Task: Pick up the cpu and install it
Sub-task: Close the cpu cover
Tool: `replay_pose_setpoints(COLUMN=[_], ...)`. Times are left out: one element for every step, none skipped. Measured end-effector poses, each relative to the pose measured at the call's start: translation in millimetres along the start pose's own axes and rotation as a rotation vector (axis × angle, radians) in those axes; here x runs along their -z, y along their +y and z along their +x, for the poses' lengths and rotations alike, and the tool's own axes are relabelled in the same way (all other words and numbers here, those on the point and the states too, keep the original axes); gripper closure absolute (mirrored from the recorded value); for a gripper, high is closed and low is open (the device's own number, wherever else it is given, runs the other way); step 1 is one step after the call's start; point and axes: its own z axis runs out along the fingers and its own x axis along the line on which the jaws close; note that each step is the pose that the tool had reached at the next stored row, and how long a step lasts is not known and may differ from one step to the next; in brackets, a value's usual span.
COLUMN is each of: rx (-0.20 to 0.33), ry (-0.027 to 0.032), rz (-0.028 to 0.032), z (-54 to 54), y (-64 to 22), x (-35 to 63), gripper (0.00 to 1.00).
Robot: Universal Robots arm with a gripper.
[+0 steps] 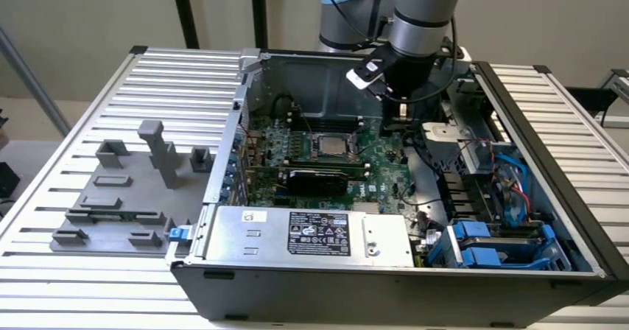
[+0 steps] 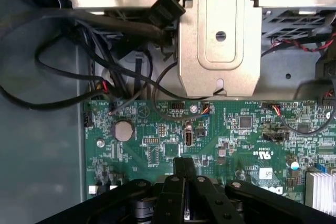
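Observation:
The cpu (image 1: pixel 331 145) shows as a silvery square lying flat inside the dark socket frame on the green motherboard (image 1: pixel 378 169) in the open computer case. My gripper (image 1: pixel 401 112) hangs over the board toward the exterior view's right of the socket, a little behind it and apart from the cpu. In the wrist view my gripper (image 2: pixel 185 167) is shut, its black fingers (image 2: pixel 178 182) pressed together with nothing visible between them, above the motherboard (image 2: pixel 236 135) near a round coin battery (image 2: pixel 123 130).
A grey fixture plate with upright blocks (image 1: pixel 128 197) sits on the slatted table at the exterior view's left. A power supply (image 1: pixel 305 234) fills the case front, beside blue drive bays (image 1: pixel 491 245). Black cables (image 2: pixel 68 77) and a metal bracket (image 2: pixel 220 51) lie just beyond the board.

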Motion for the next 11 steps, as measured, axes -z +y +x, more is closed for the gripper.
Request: replay_pose_setpoints(rx=[0.001, 0.002, 0.003, 0.004, 0.005, 0.006, 0.008, 0.009, 0.011, 0.012, 0.014], ry=[0.0003, 0.0005, 0.0007, 0.0007, 0.0007, 0.0004, 0.0004, 0.0006, 0.0014, 0.0025, 0.0034], rz=[0.0128, 0.0254, 0.0392, 0.0514, 0.0635, 0.0758, 0.0877, 0.0991, 0.1086, 0.1171, 0.1247], z=[0.0, 0.0, 0.0, 0.0, 0.0, -0.1, -0.1, -0.1, -0.1, -0.1, -0.1], y=[0.0, 0.0, 0.0, 0.0, -0.1, -0.5, -1.0, -1.5, -2.3, -3.1, -4.1], x=[0.0, 0.0, 0.0, 0.1, 0.0, 0.1, 0.1, 0.1, 0.1, 0.0, 0.0], gripper=[0.89, 0.89, 0.89, 0.89, 0.89, 0.89, 0.89, 0.89, 0.89, 0.89, 0.89])
